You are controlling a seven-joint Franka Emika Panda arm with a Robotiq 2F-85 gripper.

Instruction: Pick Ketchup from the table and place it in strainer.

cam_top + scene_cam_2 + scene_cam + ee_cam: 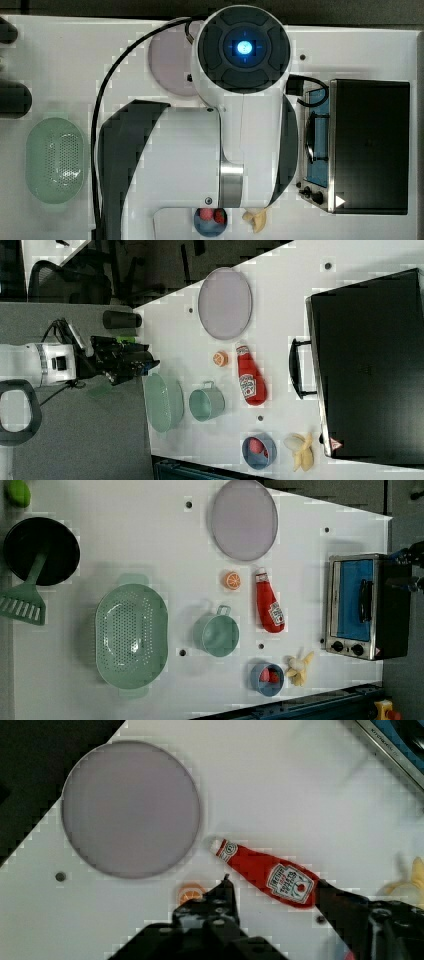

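Ketchup (269, 608) flat on table (125, 545), open white tabletop toward strainer (131, 636).

Lighting: bright, even overhead; table (125, 540) near-overexposed white, faint soft shadows beside objects, blocky compression artefacts throughout, slight softness at edges.

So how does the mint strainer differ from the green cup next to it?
The strainer is a pale mint oval with a perforated bottom; the green cup is darker, round and solid. The strainer is clearly larger. It has small rim tabs, while the cup has a loop handle. Both are empty, open side up, on the white table.
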